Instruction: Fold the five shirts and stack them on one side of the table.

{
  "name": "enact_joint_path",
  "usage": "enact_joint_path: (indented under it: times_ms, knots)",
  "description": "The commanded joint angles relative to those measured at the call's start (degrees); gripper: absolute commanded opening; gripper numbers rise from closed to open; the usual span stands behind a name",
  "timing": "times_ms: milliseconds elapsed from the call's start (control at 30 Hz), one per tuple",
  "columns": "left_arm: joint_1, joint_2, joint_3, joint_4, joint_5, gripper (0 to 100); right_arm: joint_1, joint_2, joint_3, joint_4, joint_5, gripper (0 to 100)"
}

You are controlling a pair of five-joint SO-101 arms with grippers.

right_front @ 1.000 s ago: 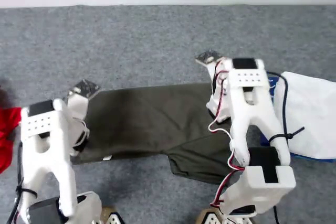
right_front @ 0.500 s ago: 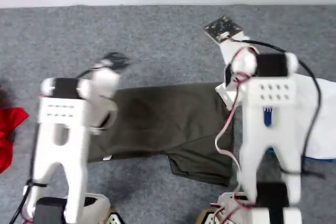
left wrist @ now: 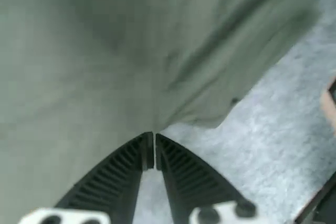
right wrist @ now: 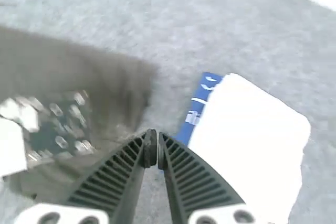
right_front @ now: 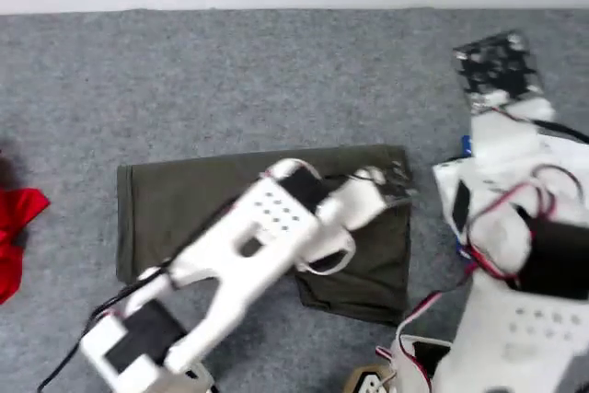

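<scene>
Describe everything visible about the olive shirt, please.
The olive shirt is soft, dark green cloth, folded to a rough rectangle and lying flat on the grey table, with one part jutting out at its near right corner. Faint creases run across it. The left arm hangs over its middle. The left gripper, fingers shut, sits at its near edge. I cannot tell whether it touches the cloth.

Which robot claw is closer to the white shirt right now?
Right. The right gripper hangs just beside the white shirt's edge; the left gripper is farther off, over the olive shirt's edge.
</scene>
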Motion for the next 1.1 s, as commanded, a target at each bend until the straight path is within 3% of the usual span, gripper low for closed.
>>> enact_joint_path:
  times_ms: [0,200,400,867,1067]
  knots:
    - [5.1,5.27,-8.57,-0.35,0.62,11,5.58,-2.86,-2.99,2.07,-0.35,1.3]
    - [12.4,13.54,-16.92,4.13,0.18,15,12.97,-3.56,-2.9,2.07,-0.18,1.3]
    - [16.18,19.69,-17.36,5.01,-1.58,15,14.37,-3.47,-2.9,2.15,-0.18,1.3]
    - [14.59,31.03,-17.45,-2.64,1.85,19,14.37,-3.12,-2.73,2.24,-0.18,1.3]
    - [13.01,29.45,-17.54,-4.13,1.67,11,14.37,-3.12,-2.73,2.24,-0.09,1.3]
